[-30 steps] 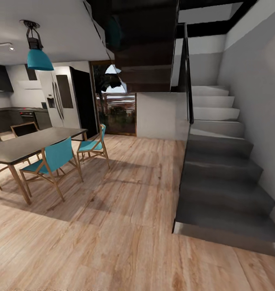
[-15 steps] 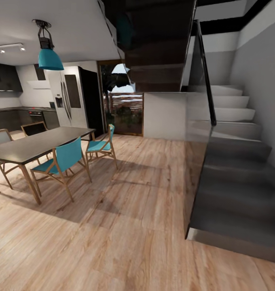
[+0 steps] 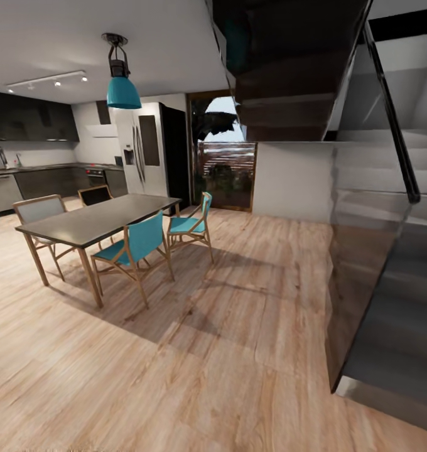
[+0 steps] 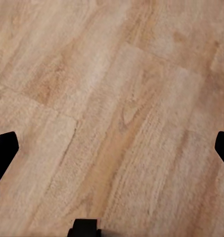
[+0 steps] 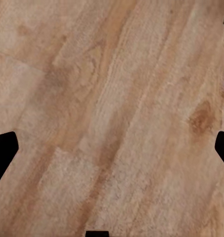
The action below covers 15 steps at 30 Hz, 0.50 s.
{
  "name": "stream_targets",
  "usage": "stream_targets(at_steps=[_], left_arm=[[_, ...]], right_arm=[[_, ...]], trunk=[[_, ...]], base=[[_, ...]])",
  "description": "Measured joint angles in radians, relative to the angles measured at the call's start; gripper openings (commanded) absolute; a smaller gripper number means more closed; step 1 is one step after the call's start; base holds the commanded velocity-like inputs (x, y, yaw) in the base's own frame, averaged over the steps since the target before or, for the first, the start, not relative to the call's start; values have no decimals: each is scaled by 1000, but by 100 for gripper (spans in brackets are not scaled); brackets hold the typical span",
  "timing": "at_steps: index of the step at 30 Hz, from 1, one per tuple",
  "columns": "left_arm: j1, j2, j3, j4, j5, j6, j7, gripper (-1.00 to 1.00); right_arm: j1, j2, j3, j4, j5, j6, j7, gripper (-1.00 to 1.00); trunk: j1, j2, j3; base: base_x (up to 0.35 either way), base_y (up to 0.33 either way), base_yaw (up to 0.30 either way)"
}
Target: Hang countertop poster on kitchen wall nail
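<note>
I cannot make out the poster from here. The kitchen worktop (image 3: 31, 168) runs along the far wall, well ahead of both pincers and off to my left, with a tap (image 3: 1, 155) standing on it, dark cabinets (image 3: 31, 119) above it and a steel fridge (image 3: 141, 150) at its end.

Nearer to me stands a dark dining table (image 3: 97, 216) with teal chairs (image 3: 135, 248) beside it and a teal pendant lamp (image 3: 122, 91) hanging over it. A dark staircase (image 3: 389, 314) with a glass side rises on my right.

My left pincer (image 4: 112, 148) hangs over the bare wooden floor (image 3: 194, 364), its fingers (image 4: 3, 150) spread wide with nothing between them. My right pincer (image 5: 112, 148) hangs likewise over the planks, spread wide and holding nothing.
</note>
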Motion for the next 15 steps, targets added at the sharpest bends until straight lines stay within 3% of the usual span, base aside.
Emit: stream_targets(at_steps=[15], left_arm=[[0, 0, 0, 0, 0, 1, 0, 100]], right_arm=[[0, 0, 2, 1, 0, -7, 1, 100]], trunk=[[0, 0, -7]], base=[[164, 270, 273]])
